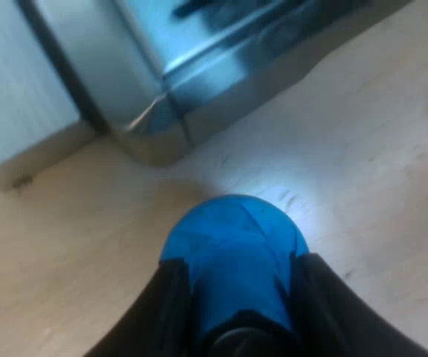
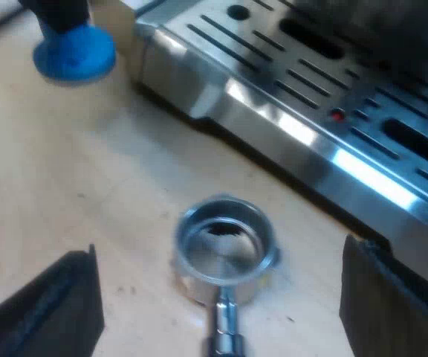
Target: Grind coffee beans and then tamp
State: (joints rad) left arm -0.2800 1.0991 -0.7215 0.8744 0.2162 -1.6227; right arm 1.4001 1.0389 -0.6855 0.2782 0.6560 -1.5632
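The left gripper (image 1: 240, 262) pinches the blue tamper (image 1: 232, 227) between its two black fingers, close under its camera. The right gripper (image 2: 218, 251) has its fingers spread wide, and nothing touches them. Under both hands lies the pale wooden table (image 1: 65, 253). The espresso machine (image 2: 310, 111) stands ahead of the right hand, with its slotted steel tray (image 2: 273, 67) towards it. One corner of the machine is just ahead of the left hand. The metal holder (image 2: 225, 242) lies on the table below and between the right fingers, near the machine's front. On the tray is a small red dot (image 2: 336, 115).
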